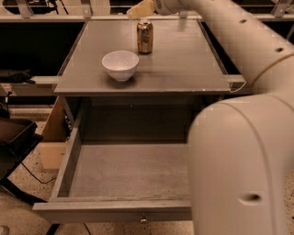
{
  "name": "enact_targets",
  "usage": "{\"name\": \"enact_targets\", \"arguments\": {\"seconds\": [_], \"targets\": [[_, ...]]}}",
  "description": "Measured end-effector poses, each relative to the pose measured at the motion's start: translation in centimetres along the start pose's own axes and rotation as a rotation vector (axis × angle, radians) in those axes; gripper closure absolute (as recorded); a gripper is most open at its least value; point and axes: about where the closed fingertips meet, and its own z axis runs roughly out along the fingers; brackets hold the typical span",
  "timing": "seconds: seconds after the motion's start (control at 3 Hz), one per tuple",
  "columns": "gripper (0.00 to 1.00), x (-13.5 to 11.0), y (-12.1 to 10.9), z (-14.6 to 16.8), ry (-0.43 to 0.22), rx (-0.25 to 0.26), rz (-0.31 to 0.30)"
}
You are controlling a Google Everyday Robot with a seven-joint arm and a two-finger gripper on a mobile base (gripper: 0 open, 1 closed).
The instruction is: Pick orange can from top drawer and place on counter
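Note:
The orange can (144, 36) stands upright on the counter (183, 59), towards the back, just behind and to the right of the white bowl (120, 64). My gripper (140, 9) is at the top edge of the view, above and slightly left of the can. It is open, holds nothing, and is not touching the can. The top drawer (69, 160) is pulled fully out below the counter; its grey bottom is bare, and its knob (144, 219) shows on the front. My arm fills the right side and hides the drawer's right part.
A cardboard box (53, 137) sits on the floor left of the cabinet. A dark chair or cart (14, 142) stands at the far left. Rails and dark shelving run behind the counter.

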Motion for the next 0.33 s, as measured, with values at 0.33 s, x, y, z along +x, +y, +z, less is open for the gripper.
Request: {"name": "enact_targets", "arguments": {"seconds": [0.33], "targets": [[0.0, -1.51, -0.52, -8.37, -0.041, 0.025, 0.005]]}}
